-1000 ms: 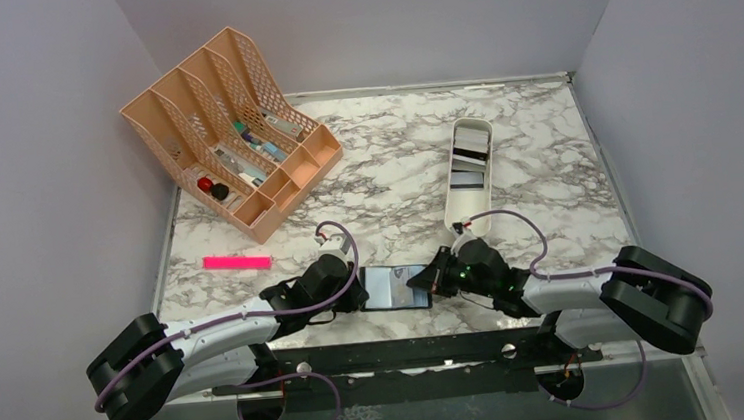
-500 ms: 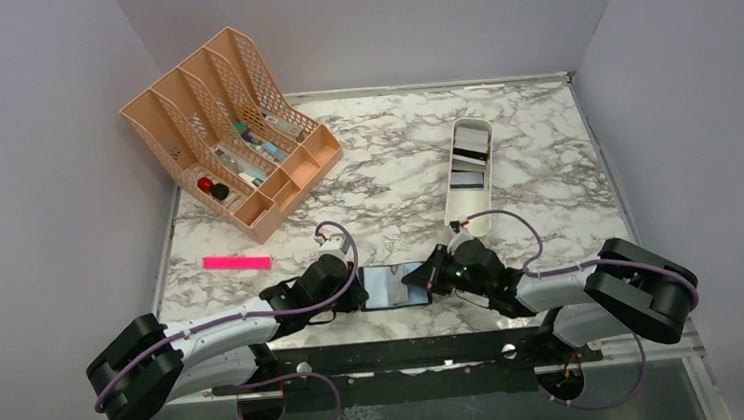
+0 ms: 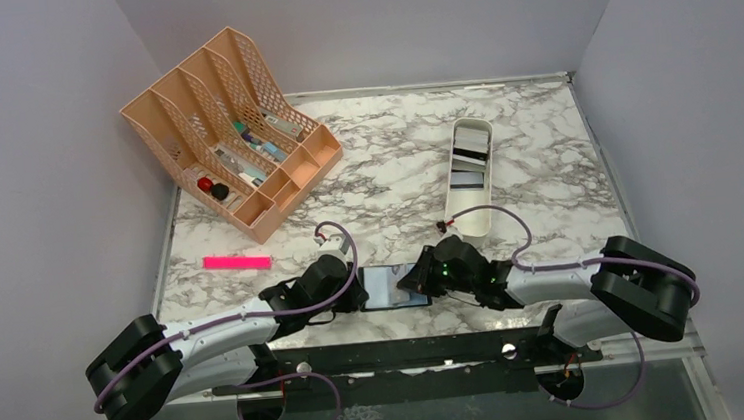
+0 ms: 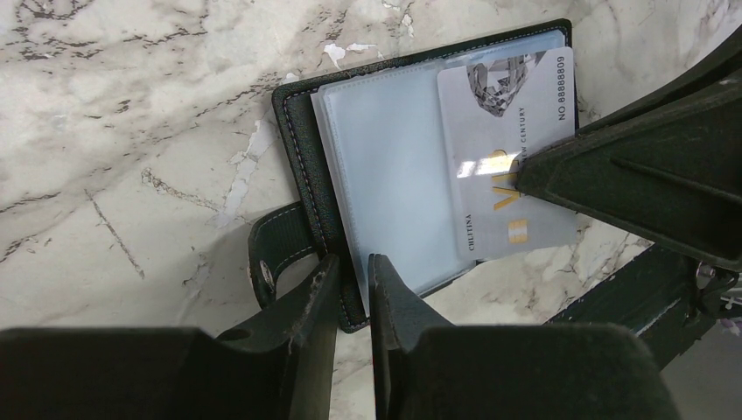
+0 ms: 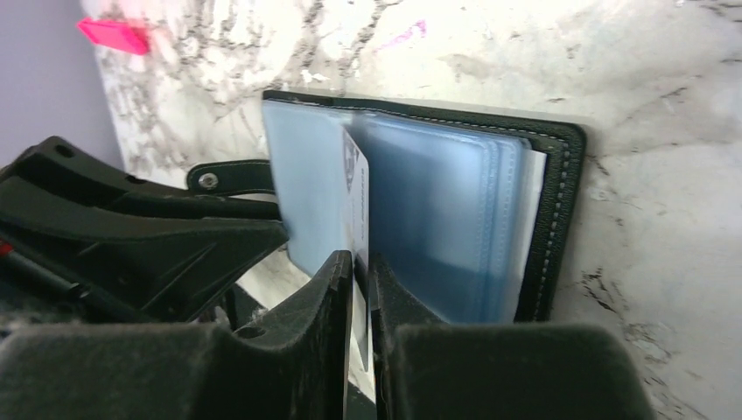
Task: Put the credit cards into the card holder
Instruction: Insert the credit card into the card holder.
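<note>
At the near edge of the marble table, between the two arms, the black card holder lies open with its clear sleeves showing. The left gripper has its jaws pressed onto the holder's left edge, just beside the snap strap, pinning it down. The right gripper reaches in from the right with a silver credit card between nearly closed jaws. Whether they clamp it or only flank it cannot be told. One end of the card lies over or inside a sleeve, and the other end stops short of the holder's edge on the right gripper's side. The step in hand therefore looks like the insertion of this card, partway done. The next move probably calls for a steady push leftward along the sleeve, with the card kept level with the pocket while the left grip stops the holder sliding. More credit cards wait in the white tray, on the far side of the table, just right of centre.
</note>
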Available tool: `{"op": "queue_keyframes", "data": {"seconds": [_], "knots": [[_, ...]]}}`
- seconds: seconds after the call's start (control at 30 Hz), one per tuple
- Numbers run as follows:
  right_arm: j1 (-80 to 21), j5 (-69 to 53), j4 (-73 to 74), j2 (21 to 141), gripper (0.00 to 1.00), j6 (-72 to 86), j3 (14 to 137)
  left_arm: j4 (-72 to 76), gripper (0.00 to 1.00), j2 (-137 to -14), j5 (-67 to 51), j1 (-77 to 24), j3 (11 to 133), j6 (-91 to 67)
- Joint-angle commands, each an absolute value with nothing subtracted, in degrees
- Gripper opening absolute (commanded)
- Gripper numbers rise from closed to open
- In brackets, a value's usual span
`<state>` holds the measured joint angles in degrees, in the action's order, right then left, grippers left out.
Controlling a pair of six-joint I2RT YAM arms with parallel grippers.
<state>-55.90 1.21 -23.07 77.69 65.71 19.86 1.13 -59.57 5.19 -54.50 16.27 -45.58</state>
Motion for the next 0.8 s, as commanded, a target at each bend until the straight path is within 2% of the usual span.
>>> {"op": "queue_keyframes", "data": {"seconds": [0.0,0.33,0.4,0.53,0.77], "knots": [[-56.59,6.06,-11.46,77.2,0.17,64.15,22.33,-0.57,0.23,-59.26,4.75,-54.71,15.19,-45.62],[-56.76,5.22,-10.92,77.98,0.23,64.42,22.76,-0.59,0.23,-59.26,4.57,-54.76,15.16,-45.44],[-56.77,4.5,-11.74,78.85,0.21,64.64,22.69,-0.51,0.23,-59.25,4.56,-54.76,15.12,-45.44],[-57.12,2.72,-17.23,79.82,0.09,64.89,21.22,-0.43,0.23,-59.61,4.54,-54.76,15.2,-45.31],[-57.48,1.67,-23.85,81.22,0.05,67.0,19.21,0.04,0.23,-60.84,4.06,-54.76,15.73,-45.0]]}}
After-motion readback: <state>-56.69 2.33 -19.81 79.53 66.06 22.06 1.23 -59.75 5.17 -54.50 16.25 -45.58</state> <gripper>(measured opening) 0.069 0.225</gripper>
